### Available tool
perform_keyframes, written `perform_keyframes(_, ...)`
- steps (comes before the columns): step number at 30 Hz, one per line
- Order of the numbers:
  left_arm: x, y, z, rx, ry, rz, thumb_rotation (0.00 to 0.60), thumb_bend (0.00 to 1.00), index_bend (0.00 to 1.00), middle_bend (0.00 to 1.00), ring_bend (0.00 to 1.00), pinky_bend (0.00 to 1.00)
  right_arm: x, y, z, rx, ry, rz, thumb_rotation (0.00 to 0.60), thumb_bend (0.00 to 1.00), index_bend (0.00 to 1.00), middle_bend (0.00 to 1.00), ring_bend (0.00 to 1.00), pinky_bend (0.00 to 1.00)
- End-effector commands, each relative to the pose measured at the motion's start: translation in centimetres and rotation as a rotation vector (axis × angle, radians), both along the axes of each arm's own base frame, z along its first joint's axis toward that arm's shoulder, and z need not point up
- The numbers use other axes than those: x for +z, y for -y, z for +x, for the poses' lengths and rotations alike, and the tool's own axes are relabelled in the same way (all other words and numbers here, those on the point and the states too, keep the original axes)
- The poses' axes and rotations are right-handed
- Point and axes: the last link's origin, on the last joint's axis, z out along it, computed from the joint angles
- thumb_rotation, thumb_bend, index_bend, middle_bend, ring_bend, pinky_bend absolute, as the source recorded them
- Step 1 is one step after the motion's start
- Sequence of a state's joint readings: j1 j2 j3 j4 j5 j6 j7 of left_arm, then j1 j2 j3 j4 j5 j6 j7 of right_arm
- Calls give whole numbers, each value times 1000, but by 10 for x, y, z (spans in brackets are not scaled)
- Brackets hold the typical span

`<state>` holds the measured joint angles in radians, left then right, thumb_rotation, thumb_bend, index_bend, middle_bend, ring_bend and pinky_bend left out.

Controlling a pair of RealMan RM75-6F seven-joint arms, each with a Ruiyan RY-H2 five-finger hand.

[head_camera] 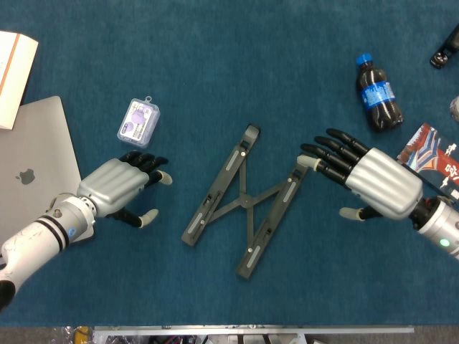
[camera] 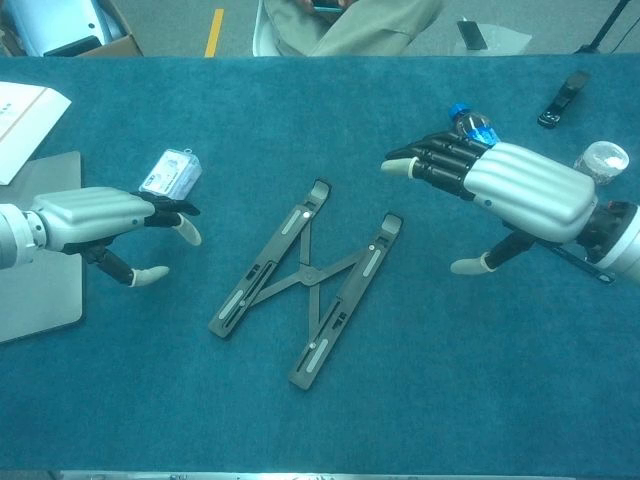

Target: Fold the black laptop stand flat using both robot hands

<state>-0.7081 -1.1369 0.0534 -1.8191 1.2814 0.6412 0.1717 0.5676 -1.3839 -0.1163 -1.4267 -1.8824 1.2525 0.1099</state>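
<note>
The black laptop stand [head_camera: 244,202] [camera: 308,281] lies on the blue table, spread out as two long bars joined by crossed struts. My left hand [head_camera: 122,188] [camera: 105,222] hovers left of it, fingers apart, holding nothing. My right hand [head_camera: 366,175] [camera: 500,185] is to the right of the stand, fingers stretched toward the upper end of the right bar. Its fingertips [head_camera: 310,162] lie close to that bar end, but do not touch it.
A silver laptop [head_camera: 32,165] and a white box [head_camera: 14,68] sit at the far left. A small clear case [head_camera: 138,121] lies above my left hand. A cola bottle [head_camera: 378,93] and a red booklet [head_camera: 430,150] are near my right hand.
</note>
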Motion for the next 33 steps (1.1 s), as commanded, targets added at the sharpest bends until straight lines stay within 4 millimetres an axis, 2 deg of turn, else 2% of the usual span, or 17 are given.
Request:
perform_keyframes(1,-3,3,0,-8,-7,-4,234,383,218,0,0,0,-6,2,-2,9,-14,-3,600,0,0,28,0,6)
perform_keyframes(5,-6,8,3,9,-2,-31,148,376,222,0,0,0,-13,3,-1,47,-20,-21,600,0,0,15,0,6)
perform_keyframes(12,-14,11,17,55,44,-85,98,375,225,0,0,0,-24,4,-3,86,-41,-28,600,0,0,1,0,6)
perform_keyframes(22,-26,8,31,101,101,-130,94,375,221,0,0,0,-41,6,-1,121,-53,-15,600,0,0,0,0,6)
perform_keyframes(33,-37,-2,22,70,73,-72,115,375,215,0,0,0,-58,11,7,138,-50,-10,600,0,0,0,0,6)
